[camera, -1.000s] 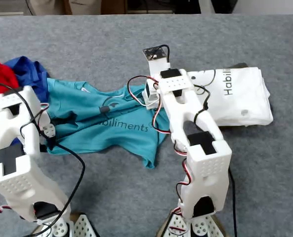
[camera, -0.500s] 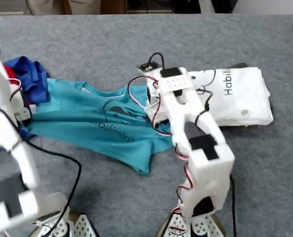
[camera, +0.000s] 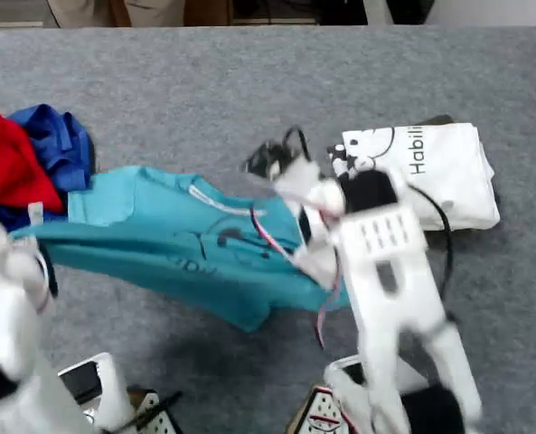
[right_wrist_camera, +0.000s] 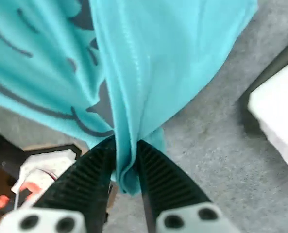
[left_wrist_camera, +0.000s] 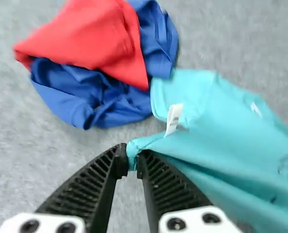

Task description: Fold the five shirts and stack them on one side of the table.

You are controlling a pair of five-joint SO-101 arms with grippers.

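**Teal shirt held taut between both arms, ahead of folding**

I judge the step in hand to be spreading the teal shirt (camera: pixel 186 244) so that it can be folded. It hangs stretched across the middle of the table (camera: pixel 249 81), and its left end is just beside the unfolded heap of red shirt (camera: pixel 10 172) and blue shirt (camera: pixel 60 145) at the far left. A folded white shirt (camera: pixel 430 172) lies at the right.

My left gripper (left_wrist_camera: pixel 130 158) is clamped on a corner of the teal cloth. My right gripper (right_wrist_camera: pixel 126 148) pinches a bunched fold of the same shirt, near the white one. The left arm stands at the near left, and the right arm leans in from the near side, right of centre.

The next move calls for lowering both ends together with the cloth kept taut, so that it lands flat on bare table.
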